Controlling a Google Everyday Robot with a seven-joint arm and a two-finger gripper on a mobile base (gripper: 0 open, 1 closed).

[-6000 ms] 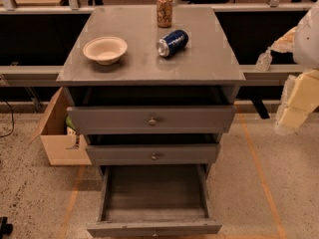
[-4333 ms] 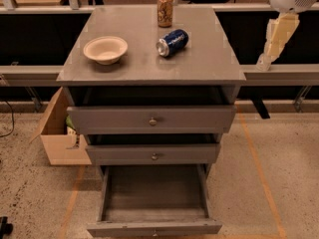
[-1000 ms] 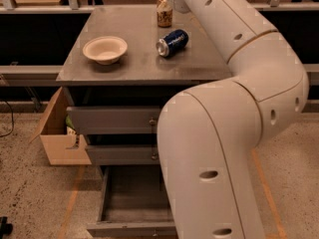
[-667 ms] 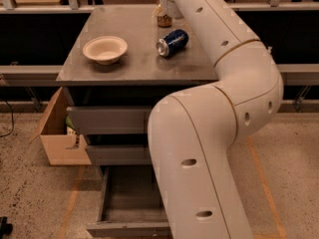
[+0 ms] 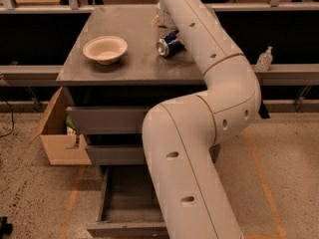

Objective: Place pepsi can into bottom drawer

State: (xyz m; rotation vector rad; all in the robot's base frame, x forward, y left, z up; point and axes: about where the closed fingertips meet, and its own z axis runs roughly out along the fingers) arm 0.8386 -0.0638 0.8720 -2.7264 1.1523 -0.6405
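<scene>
The pepsi can (image 5: pixel 168 43), dark blue with a silver end, lies on its side on the grey cabinet top (image 5: pixel 129 59), right of centre. My white arm (image 5: pixel 209 108) rises from the bottom of the camera view and reaches over the cabinet top. My gripper (image 5: pixel 160 15) is partly hidden by the arm; it sits at the back of the top, just beyond the can and apart from it. The bottom drawer (image 5: pixel 124 203) is pulled open below, and what shows of it is bare. Its right half is hidden by the arm.
A tan bowl (image 5: pixel 105 49) stands on the left of the cabinet top. An open cardboard box (image 5: pixel 59 136) sits on the floor left of the cabinet. A small clear bottle (image 5: pixel 263 59) stands on the rail at right. The two upper drawers (image 5: pixel 104 121) are slightly open.
My arm has swung in from the right and now crosses the cabinet's right half. The gripper has come down near the back of the top, behind the pepsi can. The can has not moved.
</scene>
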